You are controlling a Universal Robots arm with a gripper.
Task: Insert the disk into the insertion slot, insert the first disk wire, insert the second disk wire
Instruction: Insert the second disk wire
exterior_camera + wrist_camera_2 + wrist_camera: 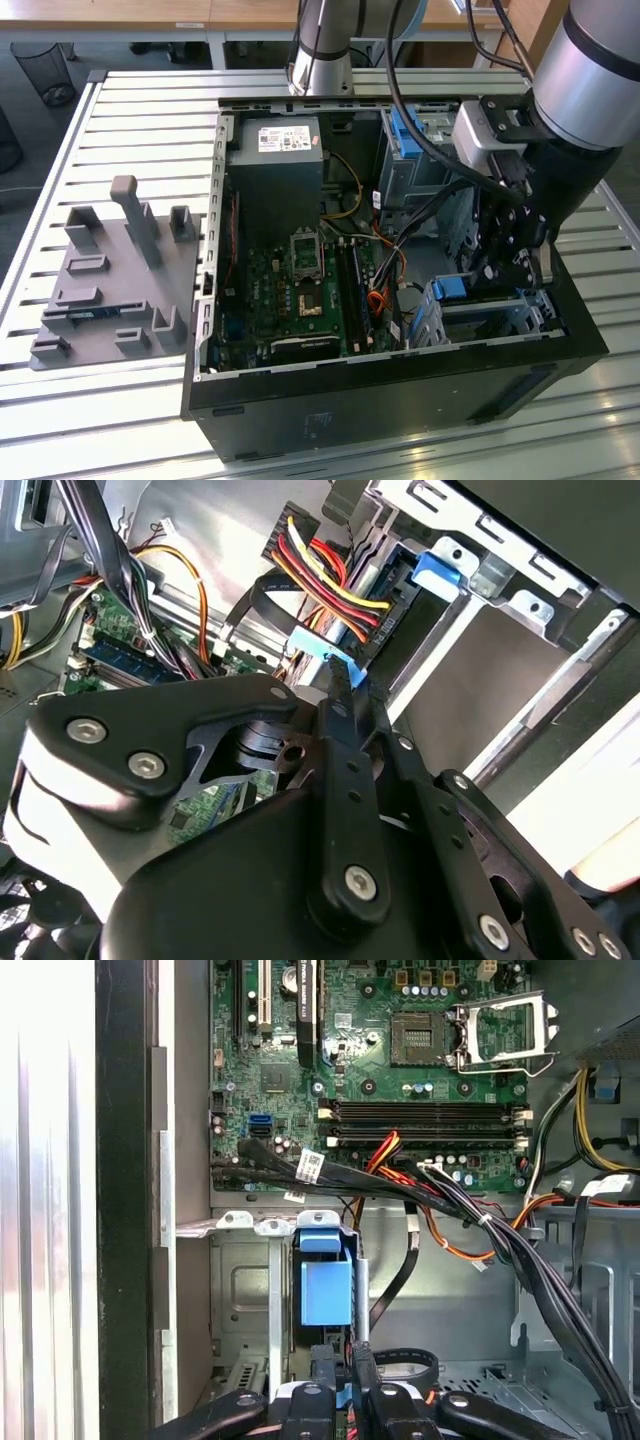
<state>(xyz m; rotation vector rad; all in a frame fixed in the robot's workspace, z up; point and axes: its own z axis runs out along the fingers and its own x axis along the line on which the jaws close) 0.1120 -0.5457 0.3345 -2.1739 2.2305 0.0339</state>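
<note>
Inside the open computer case (pixel 400 385), my gripper (pixel 492 280) reaches down at the low grey insertion slot (pixel 500 318) on the exterior view's right. The disk's blue caddy (pixel 453 288) shows at the slot's mouth; its silver body is mostly hidden. In both wrist views the thin black fingers stand close together on a small light-blue plug (pixel 312 642) of a black disk wire (pixel 398 1278), right beside the caddy end (pixel 326 1290). A black plug with red, yellow and black wires (pixel 335 595) lies against the same end; whether it is seated I cannot tell.
The green motherboard (pixel 300 290) and grey power supply (pixel 275 170) take up the case's middle and back. A taller metal bay with a blue tab (pixel 405 140) stands behind my arm. Loose cable bundles (pixel 480 1225) cross near the slot. A grey fixture plate (pixel 110 285) lies at the left.
</note>
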